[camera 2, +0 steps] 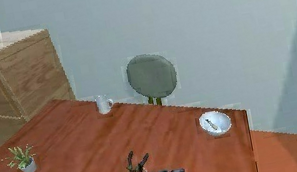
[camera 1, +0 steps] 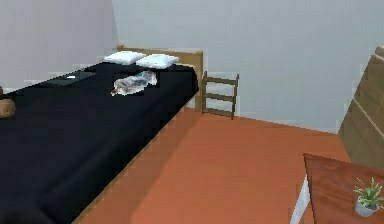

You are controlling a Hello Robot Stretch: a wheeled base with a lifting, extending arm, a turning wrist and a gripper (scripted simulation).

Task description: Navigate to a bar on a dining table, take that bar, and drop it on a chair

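Gripper (camera 2: 135, 165) at the surface's (camera 2: 87, 151) near edge; holding anything, I cannot tell. Best lift straight up before seeking the chair (camera 2: 151, 75).

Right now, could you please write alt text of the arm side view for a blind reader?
The gripper shows at the near edge of a wooden table; a plant, white mug and white bowl stand on it, a grey-green chair behind.

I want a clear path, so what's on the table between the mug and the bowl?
Nothing: in the arm side view, the tabletop between the mug and the bowl is bare wood.
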